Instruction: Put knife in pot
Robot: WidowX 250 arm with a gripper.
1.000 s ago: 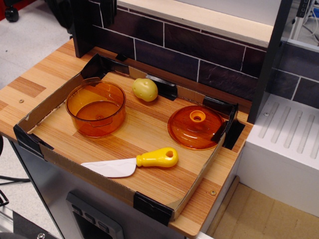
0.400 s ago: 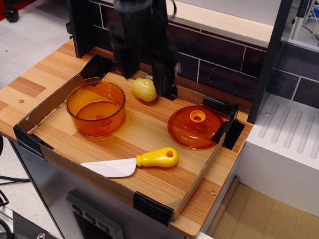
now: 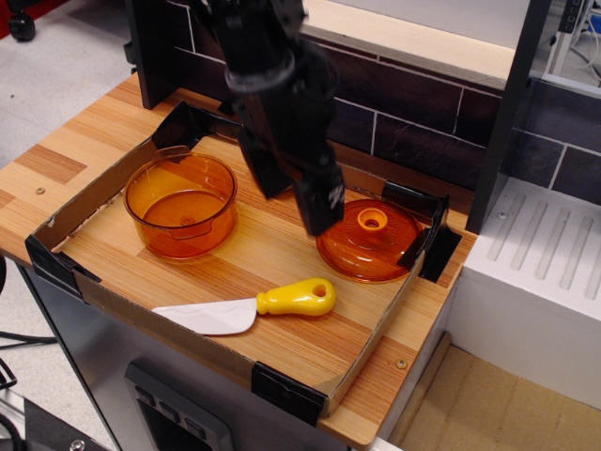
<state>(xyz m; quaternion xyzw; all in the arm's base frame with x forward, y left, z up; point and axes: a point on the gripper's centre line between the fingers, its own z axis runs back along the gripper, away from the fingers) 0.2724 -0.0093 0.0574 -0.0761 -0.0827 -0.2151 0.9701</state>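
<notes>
- The black gripper hangs above the board between pot and lid, its two fingers spread apart, holding nothing.
- The white-bladed, yellow-handled toy knife lies flat near the tray's front edge.
- The round translucent orange pot stands at the left.

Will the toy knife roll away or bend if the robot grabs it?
Probably not. The knife lies flat on the wooden tray, and its wide white blade should stop rolling. It looks like stiff, light plastic. The rounded, glossy yellow handle might slip in the gripper.
</notes>
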